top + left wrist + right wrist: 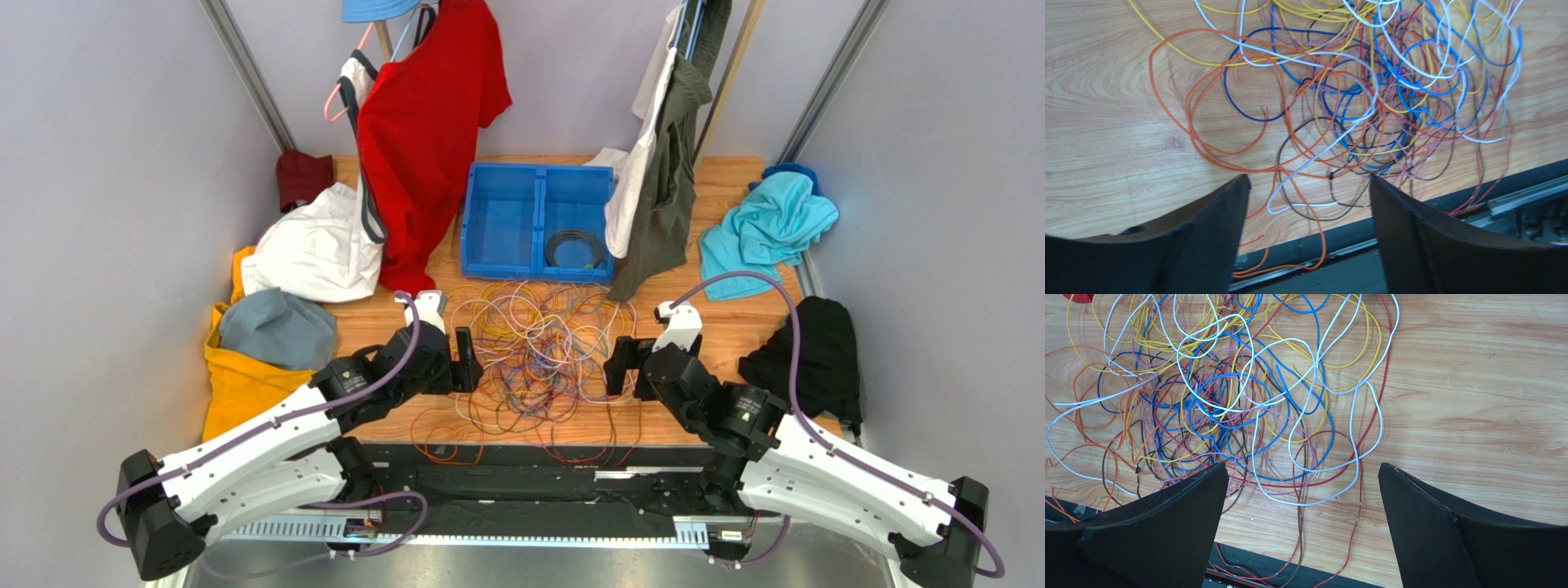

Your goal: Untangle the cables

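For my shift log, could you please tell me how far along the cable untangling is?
One black cable looks done, coiled in the blue tray: the other cables lie in one tangled heap. In hand: the left gripper and right gripper hover open at its sides, gripping nothing. Left: pulling every other cable free.

Cables [1374, 98] — loops beyond top edge

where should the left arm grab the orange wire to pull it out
Grip the orange wire on its outer loop, which lies alone on the bare table at the tangle's edge. Bring the open left end effector down from above, straddling the strand.
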Robot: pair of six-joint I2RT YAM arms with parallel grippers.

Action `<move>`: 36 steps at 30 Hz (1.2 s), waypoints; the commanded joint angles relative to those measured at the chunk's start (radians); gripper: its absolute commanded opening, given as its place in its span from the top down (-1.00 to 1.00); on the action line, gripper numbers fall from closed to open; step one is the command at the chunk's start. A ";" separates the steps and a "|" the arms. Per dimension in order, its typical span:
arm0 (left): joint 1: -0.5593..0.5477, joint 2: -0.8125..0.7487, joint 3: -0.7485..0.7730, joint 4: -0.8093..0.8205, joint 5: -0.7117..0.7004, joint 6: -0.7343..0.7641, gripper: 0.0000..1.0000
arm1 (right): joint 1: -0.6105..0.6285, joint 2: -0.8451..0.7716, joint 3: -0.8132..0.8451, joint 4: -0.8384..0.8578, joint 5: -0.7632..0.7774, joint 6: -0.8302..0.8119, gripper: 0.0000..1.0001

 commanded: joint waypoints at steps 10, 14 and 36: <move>-0.003 0.118 -0.048 0.140 0.011 0.053 -0.51 | 0.002 -0.002 0.036 0.023 -0.017 -0.037 -0.93; -0.003 0.193 -0.042 0.180 0.000 0.062 -0.51 | 0.002 -0.002 0.036 0.023 -0.016 -0.039 -0.93; -0.002 0.021 0.631 -0.036 0.006 0.320 1.00 | 0.002 -0.022 -0.029 0.141 -0.034 0.021 -0.93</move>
